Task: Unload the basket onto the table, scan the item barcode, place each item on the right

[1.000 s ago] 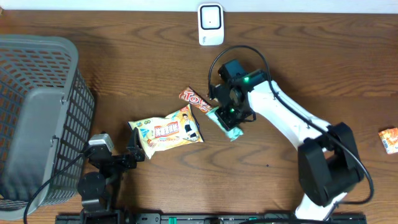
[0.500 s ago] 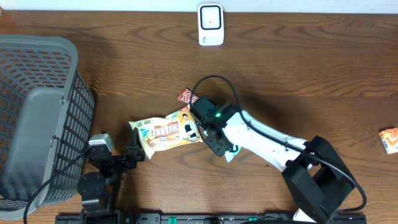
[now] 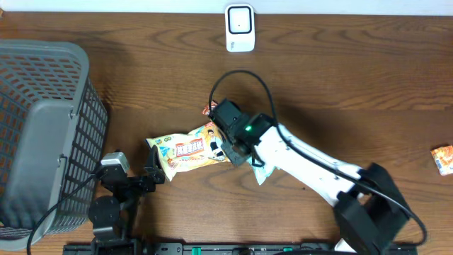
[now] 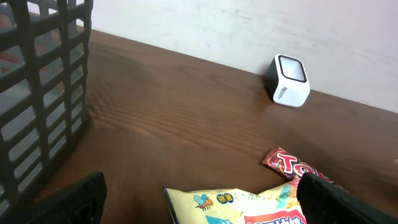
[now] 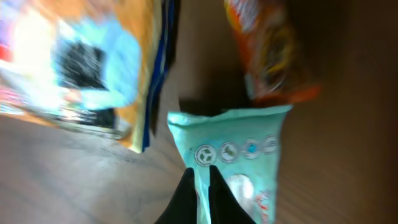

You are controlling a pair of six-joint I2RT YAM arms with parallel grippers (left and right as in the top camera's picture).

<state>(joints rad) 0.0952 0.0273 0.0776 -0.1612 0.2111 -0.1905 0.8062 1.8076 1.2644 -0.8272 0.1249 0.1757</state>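
Two arms are seen at the table (image 3: 340, 85). The right gripper (image 5: 199, 177) is held low near the middle of the table. Its two fingers are pressed tight together just above a mint-green packet (image 5: 239, 155). The thin wrapper lies below them and is not pinched between them. The packet is found just beside a yellow snack bag (image 3: 190, 147) and a red candy bar (image 4: 291, 163). The left gripper (image 4: 202, 182) is held wide open near the front edge, with nothing in it. The white scanner (image 3: 240, 27) is set at the back edge, well apart from the packet. A grey basket (image 3: 42, 127) is placed at the left edge, and a small orange packet (image 3: 443, 159) is seen at the right edge.

The picking-up step seems to be in hand, and nothing looks scanned yet. Next, the packet would need to be gripped, lifted clear of the other snacks and carried to the back edge. The barcode cannot be seen, so the packet may have to be turned until that side is faced to the scanner. A thin wrapper is easily dropped, so a tight grip is needed.
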